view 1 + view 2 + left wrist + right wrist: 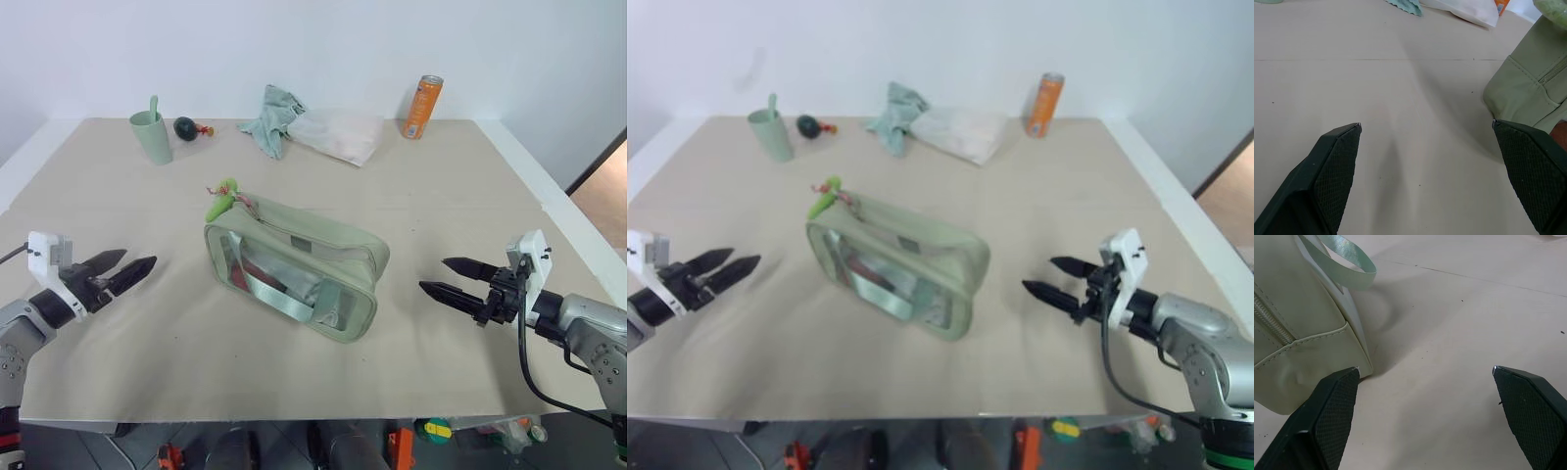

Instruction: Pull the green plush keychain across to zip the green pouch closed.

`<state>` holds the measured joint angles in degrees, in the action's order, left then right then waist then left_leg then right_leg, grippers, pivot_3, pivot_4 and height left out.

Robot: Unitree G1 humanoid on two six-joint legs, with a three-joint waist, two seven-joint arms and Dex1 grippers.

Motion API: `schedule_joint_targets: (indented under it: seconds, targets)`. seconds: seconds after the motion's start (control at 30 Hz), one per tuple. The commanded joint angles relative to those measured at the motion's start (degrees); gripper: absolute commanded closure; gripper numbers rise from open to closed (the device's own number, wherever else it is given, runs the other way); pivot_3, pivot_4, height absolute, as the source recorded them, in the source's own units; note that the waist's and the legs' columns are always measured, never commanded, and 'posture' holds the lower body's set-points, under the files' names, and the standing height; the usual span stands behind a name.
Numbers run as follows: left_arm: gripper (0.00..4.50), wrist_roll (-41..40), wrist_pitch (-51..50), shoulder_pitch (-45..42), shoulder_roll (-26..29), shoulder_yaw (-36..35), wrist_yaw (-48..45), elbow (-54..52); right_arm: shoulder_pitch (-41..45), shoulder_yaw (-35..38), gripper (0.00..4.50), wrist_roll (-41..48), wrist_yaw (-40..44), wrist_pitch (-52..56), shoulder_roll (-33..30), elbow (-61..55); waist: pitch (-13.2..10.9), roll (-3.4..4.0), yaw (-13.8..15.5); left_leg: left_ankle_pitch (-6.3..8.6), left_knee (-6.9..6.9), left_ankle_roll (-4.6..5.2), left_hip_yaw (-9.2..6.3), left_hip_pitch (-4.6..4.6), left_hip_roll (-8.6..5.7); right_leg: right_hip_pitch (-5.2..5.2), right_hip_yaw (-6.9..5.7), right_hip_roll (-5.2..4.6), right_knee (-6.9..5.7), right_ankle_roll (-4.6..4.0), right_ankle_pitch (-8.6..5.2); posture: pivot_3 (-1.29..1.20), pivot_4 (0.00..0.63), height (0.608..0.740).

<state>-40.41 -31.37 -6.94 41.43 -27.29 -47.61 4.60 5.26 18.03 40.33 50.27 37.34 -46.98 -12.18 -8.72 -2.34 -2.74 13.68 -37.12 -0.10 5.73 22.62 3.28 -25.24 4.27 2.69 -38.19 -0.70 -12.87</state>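
Left gripper (pixel 140 266): stood wide open and empty, left of the green pouch and well apart from it.
Green plush keychain (pixel 222 199): lay at the far-left end of the pouch's zipper, resting on the pouch.
Green pouch (pixel 294 277): sat mid-table, angled, handles slack.
Right gripper (pixel 437 275): stood wide open, holding nothing, right of the pouch.
Step in hand: you had yet to reach; judged best, you should pin the pouch's left end with one gripper, pinch the keychain with the other, then draw along the zipper line, keeping it low.
Surface: a beige table (pixel 470 196), with cup (pixel 152 136), cloth (pixel 273 117) and can (pixel 422 107) at the far edge.
Room: white wall behind.
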Motion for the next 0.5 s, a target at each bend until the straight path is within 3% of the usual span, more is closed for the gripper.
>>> schedule_joint_targets:
  seconds: [0.03, 0.2, 0.27, 0.5]
  targets:
    - [0.06, -1.2, -1.3, -0.7, 2.3, -0.7, -2.2, -1.5, 0.5, 2.4, 0.0, 1.5, 1.1, 0.2, -1.3, -2.6, 0.0, -0.01, 0.0, 0.0, 0.0, 0.0, 0.0, 0.0, 0.0, 0.0, 0.0, 0.0, 0.0, 0.0, 0.0, 0.0, 0.15, 0.74]
    - [0.06, -6.2, -5.4, -5.2, 3.8, -2.7, -3.9, -3.3, 6.8, 6.0, 0.0, 10.4, 0.0, 5.0, -1.5, -5.1, -0.1, -0.03, 0.0, 0.0, -0.08, 0.0, -0.04, 0.04, 0.01, -0.01, -0.05, 0.0, -0.02, 0.02, 0.02, 0.0, 0.15, 0.74]
    - [0.06, -6.0, -1.5, -4.3, 4.1, -3.2, -7.6, -6.7, 9.6, 6.3, 0.0, 13.7, -0.1, 7.3, -2.2, -6.9, -0.1, -0.04, -0.1, 0.0, -0.15, 0.0, -0.06, 0.05, 0.03, 0.0, -0.09, 0.02, -0.02, 0.09, 0.06, 0.0, 0.15, 0.74]
    - [0.06, -13.9, -3.0, -3.8, 6.7, -4.8, -16.5, -16.6, 16.3, 1.8, 0.0, 20.8, 3.2, 12.5, -7.3, -15.6, -0.1, -0.04, 0.0, 0.09, -0.1, -0.14, -0.21, 0.21, 0.02, -0.08, -0.17, 0.0, -0.02, -0.04, -0.16, 0.0, 0.15, 0.74]
